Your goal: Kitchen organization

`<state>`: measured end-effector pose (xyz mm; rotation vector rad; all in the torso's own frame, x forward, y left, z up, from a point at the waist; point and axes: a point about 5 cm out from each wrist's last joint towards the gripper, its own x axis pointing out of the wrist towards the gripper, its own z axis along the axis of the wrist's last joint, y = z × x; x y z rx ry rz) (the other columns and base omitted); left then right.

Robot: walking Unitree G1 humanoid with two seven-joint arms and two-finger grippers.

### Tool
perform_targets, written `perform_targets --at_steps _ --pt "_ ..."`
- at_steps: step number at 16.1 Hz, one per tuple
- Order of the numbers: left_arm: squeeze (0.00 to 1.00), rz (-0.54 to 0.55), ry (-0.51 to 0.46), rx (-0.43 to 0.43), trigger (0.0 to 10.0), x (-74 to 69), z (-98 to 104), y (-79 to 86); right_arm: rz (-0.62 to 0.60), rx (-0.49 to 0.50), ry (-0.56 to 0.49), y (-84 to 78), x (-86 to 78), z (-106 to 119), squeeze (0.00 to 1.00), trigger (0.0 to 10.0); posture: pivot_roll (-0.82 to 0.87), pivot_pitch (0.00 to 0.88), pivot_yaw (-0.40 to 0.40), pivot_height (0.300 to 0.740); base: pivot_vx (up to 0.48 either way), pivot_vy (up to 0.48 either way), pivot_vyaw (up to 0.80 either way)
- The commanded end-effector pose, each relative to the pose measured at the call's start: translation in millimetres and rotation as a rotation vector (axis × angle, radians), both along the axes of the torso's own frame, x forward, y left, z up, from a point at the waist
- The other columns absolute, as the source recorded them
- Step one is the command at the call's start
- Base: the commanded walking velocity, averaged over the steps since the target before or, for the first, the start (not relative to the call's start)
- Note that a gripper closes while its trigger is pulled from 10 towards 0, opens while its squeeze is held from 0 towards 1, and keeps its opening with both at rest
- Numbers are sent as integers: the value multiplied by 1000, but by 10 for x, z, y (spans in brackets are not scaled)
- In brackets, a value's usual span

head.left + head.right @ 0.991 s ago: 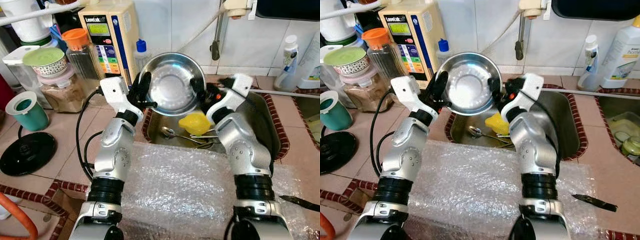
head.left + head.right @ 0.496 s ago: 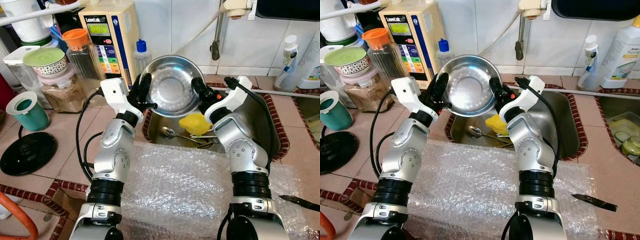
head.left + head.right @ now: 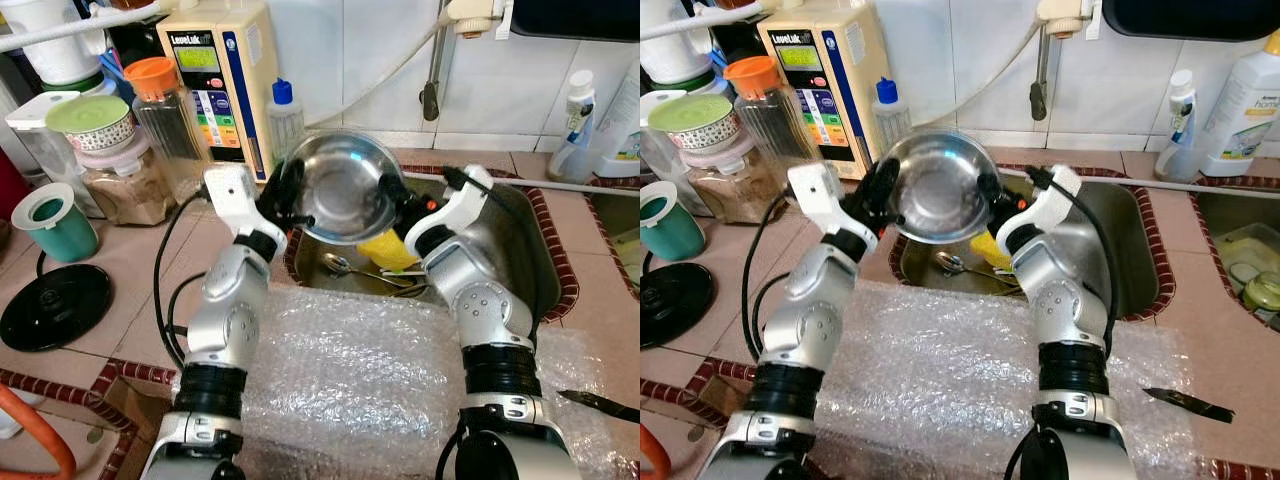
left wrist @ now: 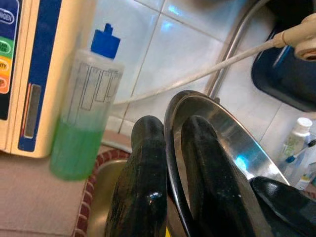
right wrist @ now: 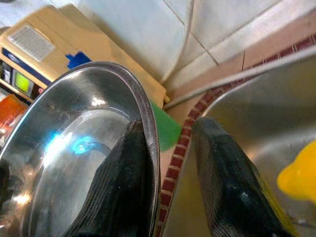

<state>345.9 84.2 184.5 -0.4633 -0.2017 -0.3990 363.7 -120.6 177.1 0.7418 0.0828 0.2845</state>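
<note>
Both of your grippers are on the steel bowl [image 3: 342,187], which hangs tilted in the air over the far left corner of the sink [image 3: 520,235], its hollow facing you. Your left gripper [image 4: 168,168] has its jaws closed on the bowl's left rim, one finger on each side of the edge. Your right gripper [image 5: 170,173] meets the right rim: one finger lies inside against the rim, the other stands apart outside it, so those jaws look parted around the edge rather than pinched on it.

Just below the bowl, down in the sink, you have a yellow cup [image 3: 385,250] and a spoon [image 3: 340,265] lying beside it. A sheet of bubble wrap [image 3: 350,370] covers the bench [image 3: 130,250] in front of the sink, under your forearms. Behind the bowl, against the tiled wall, stand a bottle with a blue cap [image 4: 89,108] holding green liquid and a cream water filter [image 3: 222,70]. Off to your left sit an orange-lidded jar [image 3: 160,100], a teal cup [image 3: 52,222] and a black round base [image 3: 55,305]. A knife [image 3: 600,403] lies near the bench edge on your far right.
</note>
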Motion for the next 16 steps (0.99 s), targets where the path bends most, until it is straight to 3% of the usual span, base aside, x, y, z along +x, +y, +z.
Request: perform_targets --at_steps 1,2,3,4,5,12,13,16 --pt "0 -119 -53 25 0 -97 43 -219 -175 64 45 -250 75 65 0 0 -58 0 119 740 0 0 0" --pt "0 -130 -61 35 0 -104 52 -229 -177 68 37 -260 81 90 0 0 -55 0 119 740 0 0 0" --pt "165 -124 -46 46 0 -104 21 -217 -183 70 29 -276 79 104 0 0 -53 0 119 740 0 0 0" --pt "1000 -112 -13 63 2078 -91 -42 -193 -196 66 38 -297 78 73 0 0 -52 0 122 740 0 0 0" --pt "1000 -107 8 96 10000 -75 -89 -177 -211 62 49 -321 83 43 0 0 -48 0 121 740 0 0 0" --pt "1000 -167 39 155 10000 -96 -149 -179 -378 -11 37 -549 136 92 0 0 -31 0 98 740 0 0 0" --pt "1000 -195 60 198 10000 -132 -207 -207 -457 -59 28 -637 139 111 0 0 -27 0 102 740 0 0 0" --pt "1000 -207 138 253 10000 -226 -387 -190 -548 -65 73 -694 123 -1 0 0 -19 0 111 740 0 0 0"
